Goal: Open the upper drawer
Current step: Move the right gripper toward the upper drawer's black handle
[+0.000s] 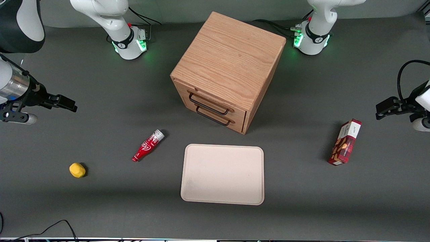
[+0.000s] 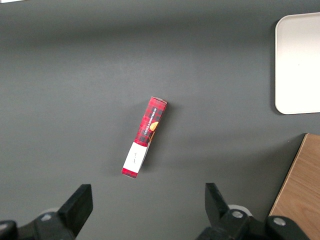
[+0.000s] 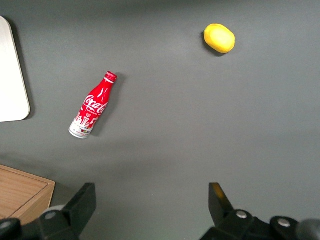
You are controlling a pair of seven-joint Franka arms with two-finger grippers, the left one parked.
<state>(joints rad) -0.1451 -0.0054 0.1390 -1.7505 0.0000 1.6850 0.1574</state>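
Observation:
A small oak cabinet (image 1: 228,57) stands in the middle of the table, its front turned toward the front camera and the working arm's end. Its upper drawer (image 1: 215,102) is shut, with a thin black wire handle (image 1: 208,104). The lower drawer (image 1: 220,118) sits just below with the same kind of handle. My right gripper (image 1: 69,105) hangs open and empty above the table, well away from the cabinet toward the working arm's end. In the right wrist view the gripper (image 3: 150,200) has bare table between its fingers, and a cabinet corner (image 3: 25,192) shows.
A red cola bottle (image 1: 147,145) lies between the gripper and the cabinet. A yellow lemon (image 1: 77,170) lies nearer the front camera. A beige tray (image 1: 222,174) lies in front of the cabinet. A red snack box (image 1: 345,142) lies toward the parked arm's end.

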